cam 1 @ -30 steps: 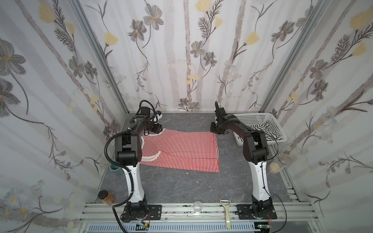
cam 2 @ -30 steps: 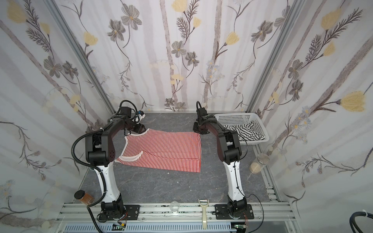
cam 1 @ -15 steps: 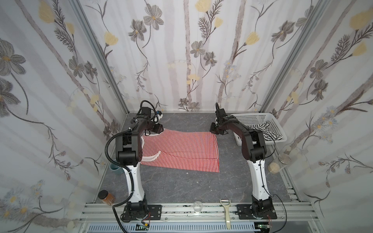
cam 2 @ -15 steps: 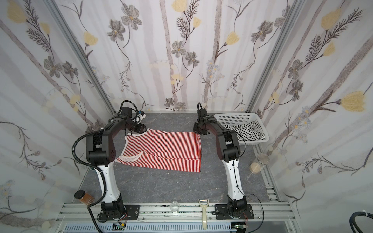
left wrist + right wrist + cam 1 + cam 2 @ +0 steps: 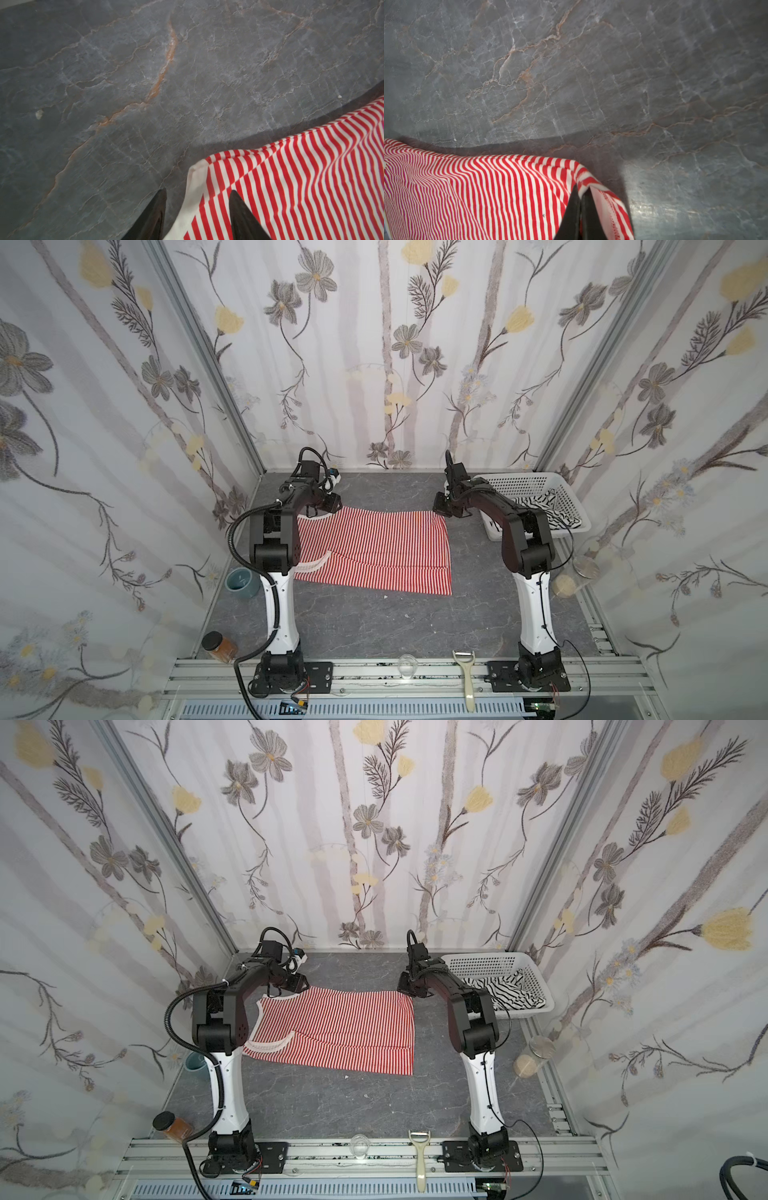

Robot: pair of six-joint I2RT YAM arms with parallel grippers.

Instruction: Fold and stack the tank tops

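Your red-striped top (image 5: pixel 374 547) lies spread on the table (image 5: pixel 374 635) between the two arms, with its far edge under both wrists. The black-striped top (image 5: pixel 540 512) sits crumpled in the basket (image 5: pixel 519 481) at the right, untouched. Your right pincer (image 5: pixel 581 194) is clamped tight on the far hem corner, with cloth bunched over its tips. Your left pincer (image 5: pixel 198 191) stands partly apart, one finger over bare table and one over the stripes. The pale-trimmed shoulder corner lies between them, not yet pinched.

That mismatch is the main risk. If you lift or pull now, only the right corner will rise. The top would swing askew, and the near side, which looks turned over, could come undone. The left jaws may also close on the trim alone, a thin bite that I'd expect to slip under tension. The right hold sits at the very tip of the corner, so a sharp tug could strip it out too.

Only the wrist views tell you how the jaws stand, because in both top views the arms hide them. Only the top views show the whole garment, the curved pale armhole trim near the left arm, and the basket.
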